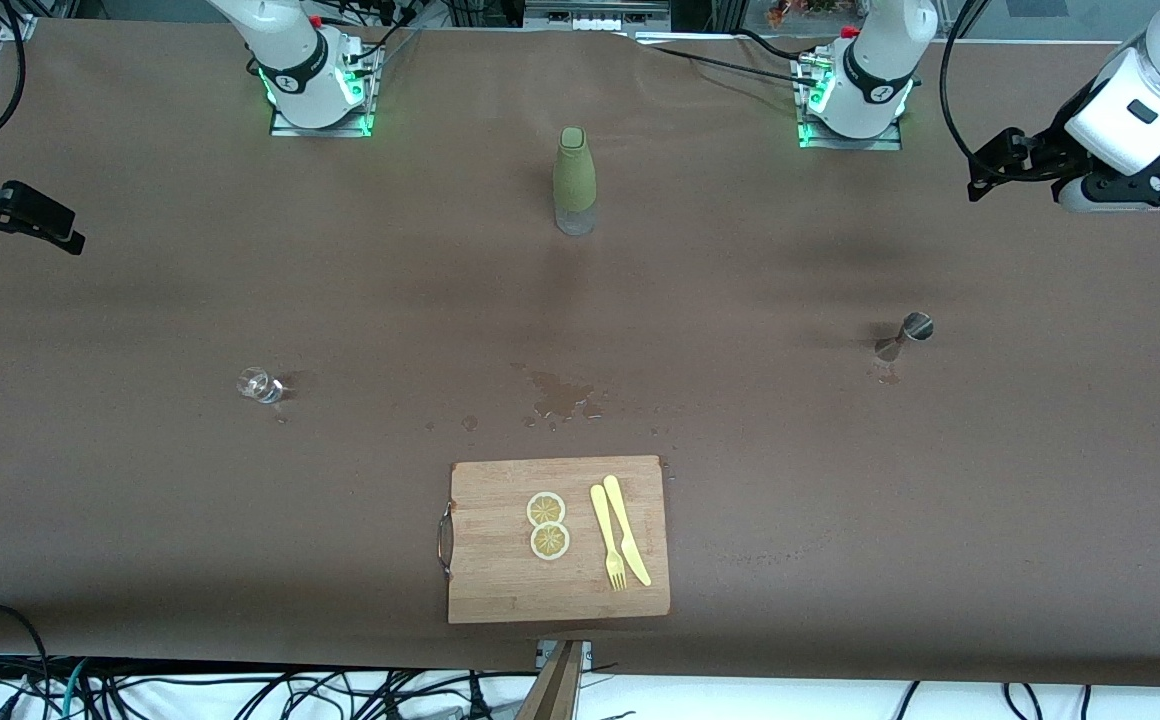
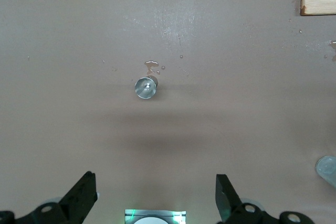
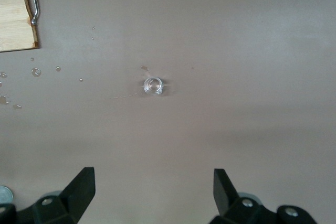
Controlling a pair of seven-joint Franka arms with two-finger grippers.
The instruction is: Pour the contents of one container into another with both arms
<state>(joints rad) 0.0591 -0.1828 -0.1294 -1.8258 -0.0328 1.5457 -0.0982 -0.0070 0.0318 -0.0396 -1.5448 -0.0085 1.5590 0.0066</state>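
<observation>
A small clear glass (image 1: 260, 385) (image 3: 153, 85) stands toward the right arm's end of the table. A metal jigger (image 1: 907, 333) (image 2: 146, 87) stands toward the left arm's end, with a few drops beside it. A green-sleeved bottle (image 1: 574, 182) is upright between the two arm bases. My right gripper (image 1: 15, 212) (image 3: 154, 192) hangs open and empty, high over the table's edge at its own end. My left gripper (image 1: 1002, 165) (image 2: 156, 192) also hangs open and empty, high over its end of the table. Neither touches anything.
A wooden cutting board (image 1: 480, 590) lies near the front edge, holding two lemon slices (image 1: 547, 525), a yellow knife (image 1: 628, 528) and a fork (image 1: 608, 535). A wet spill (image 1: 560, 395) spots the brown cloth between the board and the bottle.
</observation>
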